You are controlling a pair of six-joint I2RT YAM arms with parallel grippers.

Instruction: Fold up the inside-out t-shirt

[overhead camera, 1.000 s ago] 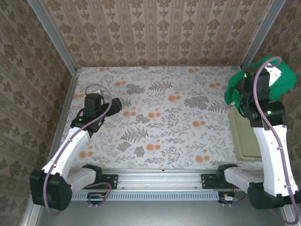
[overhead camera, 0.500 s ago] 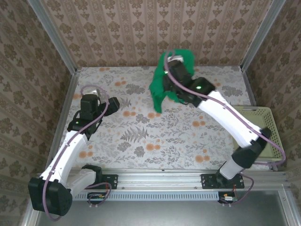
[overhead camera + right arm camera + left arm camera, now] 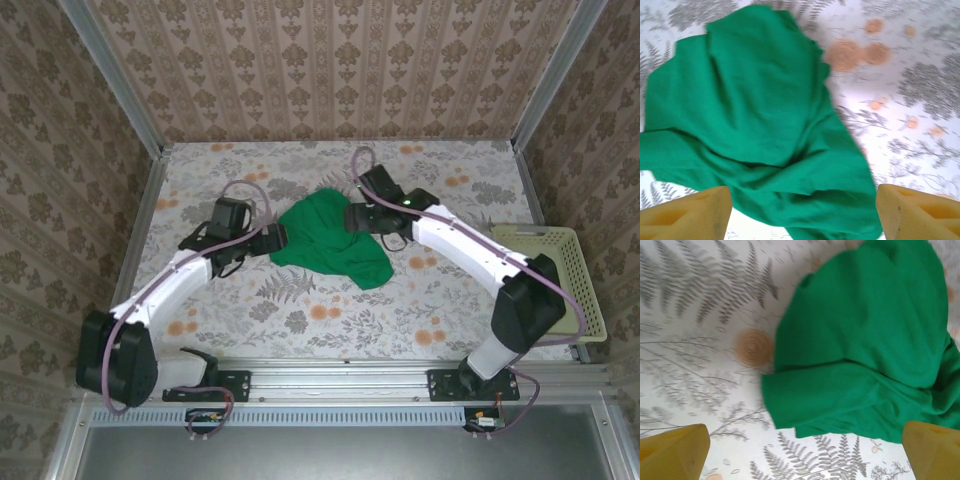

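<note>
Dropped now, the t-shirt [image 3: 325,243] lies between left pincer [image 3: 273,238] and right pincer [image 3: 354,218], both gaping empty.

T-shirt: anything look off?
The green t-shirt lies bunched in a wrinkled heap, layers overlapping, not spread flat, between the open left gripper and open right gripper. Nothing looks torn or spilled.

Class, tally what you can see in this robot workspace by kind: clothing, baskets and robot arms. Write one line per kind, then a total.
Green t-shirt: 1
Pale yellow-green basket: 1
Robot arms, the left arm and the right arm: 2
Total: 4
</note>
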